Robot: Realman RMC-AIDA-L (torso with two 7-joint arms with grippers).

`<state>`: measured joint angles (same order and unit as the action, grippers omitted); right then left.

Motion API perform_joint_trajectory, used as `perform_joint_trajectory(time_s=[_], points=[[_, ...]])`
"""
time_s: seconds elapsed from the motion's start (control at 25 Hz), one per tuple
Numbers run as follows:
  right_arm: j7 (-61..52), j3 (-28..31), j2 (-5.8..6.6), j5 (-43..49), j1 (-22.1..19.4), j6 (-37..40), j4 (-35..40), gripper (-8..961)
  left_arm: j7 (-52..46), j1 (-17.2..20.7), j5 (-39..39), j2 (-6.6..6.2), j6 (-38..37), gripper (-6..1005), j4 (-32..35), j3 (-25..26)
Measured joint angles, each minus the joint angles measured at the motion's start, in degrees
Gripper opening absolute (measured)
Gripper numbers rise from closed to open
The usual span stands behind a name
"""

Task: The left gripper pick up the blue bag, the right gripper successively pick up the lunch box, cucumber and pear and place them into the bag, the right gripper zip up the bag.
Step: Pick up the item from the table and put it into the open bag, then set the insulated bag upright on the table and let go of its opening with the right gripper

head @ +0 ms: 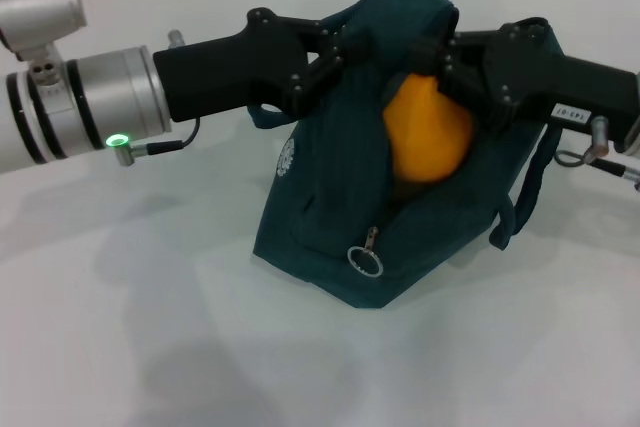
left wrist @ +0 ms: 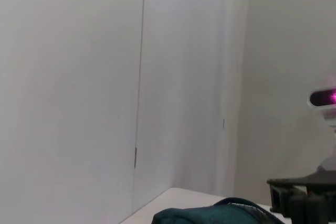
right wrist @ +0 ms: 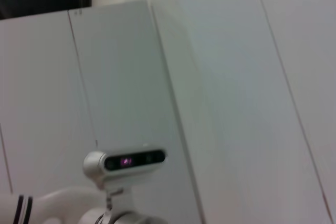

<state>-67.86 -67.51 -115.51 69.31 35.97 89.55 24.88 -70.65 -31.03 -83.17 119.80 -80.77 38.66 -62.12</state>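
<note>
You're on the pear (head: 428,135) step: right gripper (head: 447,69) clamps it in the blue bag (head: 330,237) mouth; left gripper (head: 330,57) pinches the rim. Release next.

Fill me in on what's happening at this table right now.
The robot is packing a blue bag that sits on the white table. The left pincer grips the bag's top edge on its side, holding the opening up. The right pincer is at the mouth of the bag, closed on the top of the pear, which hangs partly inside the open gap. The zipper pull dangles at the front with the bag still unzipped. No lunch box or cucumber is visible outside the bag.
</note>
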Motion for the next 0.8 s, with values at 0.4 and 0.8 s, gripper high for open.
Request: perform_joint_trajectory(time_s=[0.4, 0.8], points=[[0.9, -3.5, 0.07, 1.7, 0.1, -0.1, 0.5, 75, 0.5, -2.0, 0.0, 0.0, 1.4, 151, -2.5, -0.1], [4.8, -2.8, 0.46, -1.8, -4.6, 4.9, 2.5, 226, 0.6, -1.6, 0.1, 0.0, 1.6, 154, -2.4, 0.1]])
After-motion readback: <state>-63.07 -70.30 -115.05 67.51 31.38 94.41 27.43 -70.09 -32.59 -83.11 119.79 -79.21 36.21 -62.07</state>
